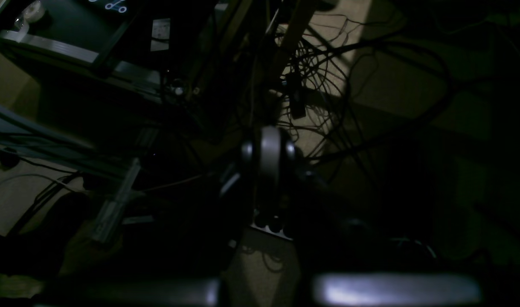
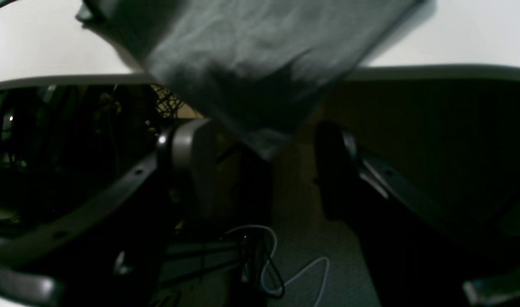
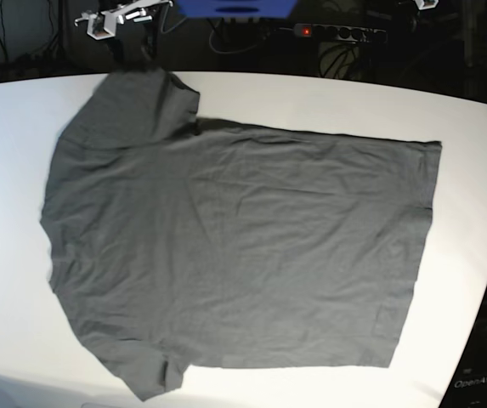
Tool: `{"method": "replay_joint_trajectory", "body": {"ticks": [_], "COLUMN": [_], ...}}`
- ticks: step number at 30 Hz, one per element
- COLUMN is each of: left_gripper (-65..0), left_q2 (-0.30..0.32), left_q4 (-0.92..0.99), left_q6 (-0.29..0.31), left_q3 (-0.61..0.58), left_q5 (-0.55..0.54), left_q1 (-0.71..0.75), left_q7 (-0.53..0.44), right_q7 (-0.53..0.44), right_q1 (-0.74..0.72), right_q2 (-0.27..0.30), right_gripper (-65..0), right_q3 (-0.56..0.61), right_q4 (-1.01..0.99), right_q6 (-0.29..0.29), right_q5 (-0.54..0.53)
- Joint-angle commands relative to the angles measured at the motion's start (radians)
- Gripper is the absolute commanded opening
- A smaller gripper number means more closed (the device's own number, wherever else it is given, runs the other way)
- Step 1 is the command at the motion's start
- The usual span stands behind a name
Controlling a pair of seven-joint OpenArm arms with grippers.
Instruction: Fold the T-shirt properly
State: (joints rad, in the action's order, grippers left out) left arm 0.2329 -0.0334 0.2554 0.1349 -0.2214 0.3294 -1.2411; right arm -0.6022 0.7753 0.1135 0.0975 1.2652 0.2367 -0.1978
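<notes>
Lying flat and unfolded across a white table (image 3: 5, 170), the dark grey T-shirt (image 3: 243, 246) fills most of the base view, its hem running down the 3 o'clock side and its collar end toward 9 o'clock. One short sleeve reaches the table's far edge at 11 o'clock; the other pokes out near the front edge at 7 o'clock. Light wrinkles cross the chest, and a small patch shows near the hem at 4 o'clock.

From the right wrist camera, a corner of the cloth droops over the table's rim at 12 o'clock, hanging at the right gripper (image 2: 260, 170). Its two fingers (image 2: 187, 149) stand spread apart below the table edge, and the tip of the cloth is seen between them.

Off the table, the left gripper (image 1: 268, 153) points down at a dim floor strewn with a tangle of cables (image 1: 323, 72); its fingers are pressed together with nothing between them.

Beyond the table's far edge at 12 o'clock sit a black power strip (image 3: 336, 32) with a red light and a blue object (image 3: 235, 8).
</notes>
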Motion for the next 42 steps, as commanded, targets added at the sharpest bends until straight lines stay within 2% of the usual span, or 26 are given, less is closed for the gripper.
{"method": "replay_joint_trajectory", "body": {"ticks": [1,5,13,17,21,22,33,37,42], "left_gripper": [-63.9,-63.9,-63.9,-63.9,-63.9,-63.9,-63.8,-63.8,-63.8], "left_q2": [0.012,0.012,0.012,0.012,0.012,0.012,0.010,-0.007,-0.033], "left_q4": [0.002,0.002,0.002,0.002,0.002,0.002,0.033,0.033,-0.010], "left_q6": [-0.003,-0.003,-0.003,-0.003,-0.003,-0.003,-0.003,0.003,0.005], "left_q3": [0.001,0.001,0.001,0.001,0.001,0.001,0.001,-0.002,-0.005], "left_q5": [-0.006,-0.006,-0.006,-0.006,-0.006,-0.006,-0.006,-0.002,0.000], "left_q1": [0.014,0.015,0.015,0.015,0.014,0.014,0.044,0.080,0.133], "left_q7": [-0.027,-0.027,-0.027,-0.027,-0.027,-0.027,-0.036,-0.081,-0.078], "right_q7": [-0.037,-0.080,-0.080,-0.080,-0.075,-0.074,-0.077,-0.077,-0.075], "right_q1": [0.013,0.013,-0.001,-0.003,-0.014,-0.015,-0.009,-0.009,-0.009], "right_q2": [0.007,0.008,0.024,0.027,0.027,0.027,0.027,0.027,0.027], "right_gripper": [-28.3,-28.4,-30.6,-44.8,-63.1,-65.0,-64.6,-64.6,-64.6], "right_q3": [0.000,0.003,0.005,0.005,0.005,0.003,0.000,-0.002,-0.002], "right_q4": [0.014,0.014,0.014,0.014,0.012,0.011,0.009,0.006,0.006], "right_q6": [0.006,0.006,0.008,0.008,0.008,0.008,0.008,0.008,0.008], "right_q5": [-0.007,-0.007,-0.007,-0.007,-0.007,-0.007,-0.007,-0.007,-0.007]}}
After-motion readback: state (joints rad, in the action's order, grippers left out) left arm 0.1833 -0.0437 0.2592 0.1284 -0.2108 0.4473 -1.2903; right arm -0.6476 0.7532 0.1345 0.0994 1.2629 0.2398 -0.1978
